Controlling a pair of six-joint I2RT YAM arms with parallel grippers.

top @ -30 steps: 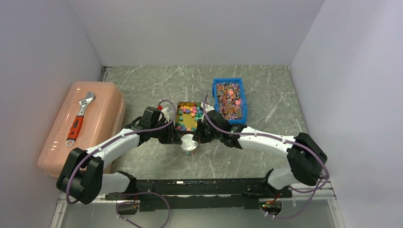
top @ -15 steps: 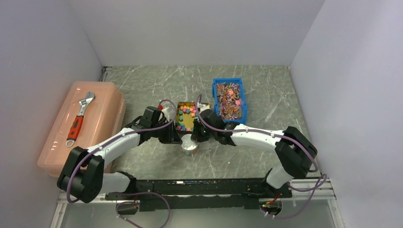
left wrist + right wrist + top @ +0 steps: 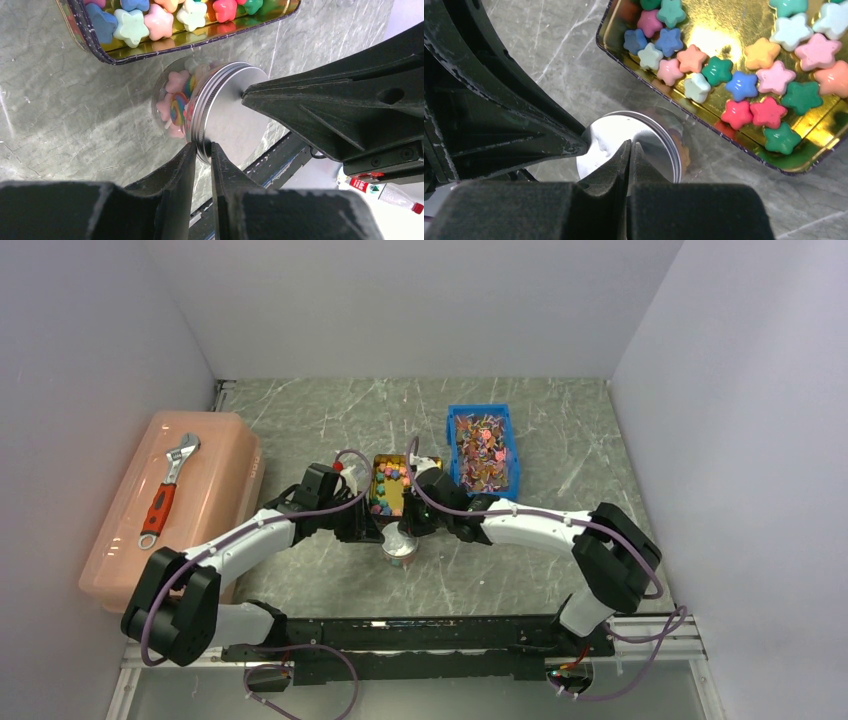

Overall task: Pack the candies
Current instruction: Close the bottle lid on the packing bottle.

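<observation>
Silver lid (image 3: 227, 117): sits on jar (image 3: 158, 100), nearest the bases; candies (image 3: 176, 107) show through the clear wall.
Left gripper (image 3: 203, 149): jaws nearly together, apparently pinching the lid rim.
Right gripper (image 3: 629, 146): jaws pressed together, tip on lid.
Risk, tilt: off-centre tip pressure can tip the jar, since only the rim is held.
Risk, lid: a skewed lid can jam or pop off, spilling candies.
Tin (image 3: 724, 27): just beyond jar, star candies loose inside; a sliding jar can knock its rim.
Blue bin (image 3: 480, 409): farther right, holds mixed small pieces.
</observation>
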